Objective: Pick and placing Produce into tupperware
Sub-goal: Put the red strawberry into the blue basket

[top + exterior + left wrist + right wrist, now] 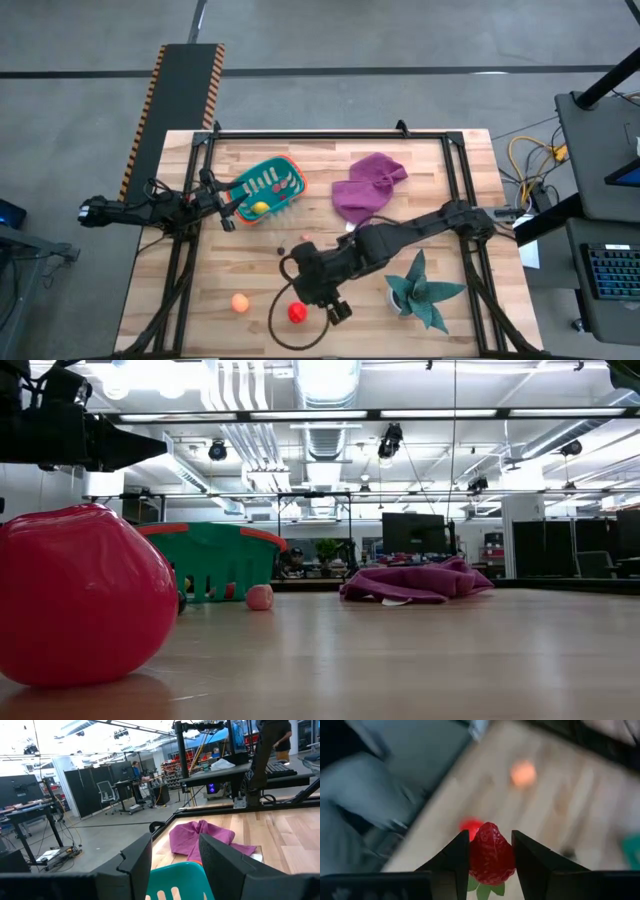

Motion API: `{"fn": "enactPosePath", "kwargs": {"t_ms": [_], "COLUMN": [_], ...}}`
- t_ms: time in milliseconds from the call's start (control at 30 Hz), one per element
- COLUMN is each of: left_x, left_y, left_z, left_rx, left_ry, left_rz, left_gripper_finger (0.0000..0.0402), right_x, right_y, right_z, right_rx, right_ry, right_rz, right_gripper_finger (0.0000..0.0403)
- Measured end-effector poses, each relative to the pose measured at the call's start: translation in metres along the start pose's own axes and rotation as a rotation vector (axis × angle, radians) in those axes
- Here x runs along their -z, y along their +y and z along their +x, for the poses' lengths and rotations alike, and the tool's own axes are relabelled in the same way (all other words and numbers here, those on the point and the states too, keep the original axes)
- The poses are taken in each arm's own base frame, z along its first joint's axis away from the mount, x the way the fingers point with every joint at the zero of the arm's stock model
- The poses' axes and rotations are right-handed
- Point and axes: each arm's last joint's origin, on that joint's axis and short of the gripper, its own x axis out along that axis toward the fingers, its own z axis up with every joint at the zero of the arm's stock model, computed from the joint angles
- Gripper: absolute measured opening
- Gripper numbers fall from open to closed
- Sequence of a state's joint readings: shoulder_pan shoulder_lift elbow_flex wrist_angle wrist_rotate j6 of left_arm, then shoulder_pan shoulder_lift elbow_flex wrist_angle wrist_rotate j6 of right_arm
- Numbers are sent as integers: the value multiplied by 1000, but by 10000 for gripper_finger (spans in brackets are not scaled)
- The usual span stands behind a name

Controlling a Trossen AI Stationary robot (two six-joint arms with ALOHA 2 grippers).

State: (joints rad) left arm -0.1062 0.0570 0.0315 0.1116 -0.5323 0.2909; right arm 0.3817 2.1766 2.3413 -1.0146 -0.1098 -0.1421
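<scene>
The tupperware point(266, 186), a teal slotted basket with an orange rim, sits flat at the table's far left with a yellow fruit point(260, 208) inside. My left gripper point(228, 207) is part open above its left end. My right gripper point(338, 312) is near the table's near edge, shut on a red strawberry point(491, 855) with green leaves. The red ball point(297, 313) lies just left of that gripper, and the orange ball point(240, 302) lies farther left. A small pink bit point(305, 238) and a dark bit point(281, 250) rest mid-table. My left gripper point(175, 845) has nothing between its two fingers, coming level from the table's left. The basket stands flat on the table. My right gripper point(490, 837) pinches the strawberry's body point(491, 851) between its two fingers, pointing down at the table. The leaves point(482, 890) sit back between the fingers, and the strawberry is off the table.
A crumpled purple cloth point(368, 185) lies right of the basket at the far side. A teal spiky plant point(420, 290) stands near the right near corner. A dark cable point(290, 330) loops in the air beside the right arm. Bare wood shows mid-table.
</scene>
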Motion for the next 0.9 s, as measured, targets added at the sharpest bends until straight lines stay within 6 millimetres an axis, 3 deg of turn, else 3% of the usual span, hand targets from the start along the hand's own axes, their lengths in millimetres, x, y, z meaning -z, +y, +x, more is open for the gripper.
{"fn": "enactPosePath", "kwargs": {"t_ms": [267, 400, 600, 700, 900], "left_x": [0, 0, 0, 0, 1], "left_y": [0, 0, 0, 0, 0], "left_z": [0, 0, 0, 0, 0], "left_rx": [1, 1, 1, 1, 2], "left_ry": [3, 3, 2, 2, 3], "left_rz": [2, 2, 2, 2, 2], "left_gripper_finger": [151, 151, 151, 151, 151], "right_x": [-24, -27, -26, -26, -25], "right_y": [8, 10, 10, 8, -4], "right_z": [-37, -49, -50, -50, -48], "right_rx": [-369, -384, -382, -298, 97], "right_ry": [-306, -340, -338, -322, -261], "right_rz": [-139, -163, -161, -141, -25], "right_gripper_finger": [116, 116, 116, 116, 116]}}
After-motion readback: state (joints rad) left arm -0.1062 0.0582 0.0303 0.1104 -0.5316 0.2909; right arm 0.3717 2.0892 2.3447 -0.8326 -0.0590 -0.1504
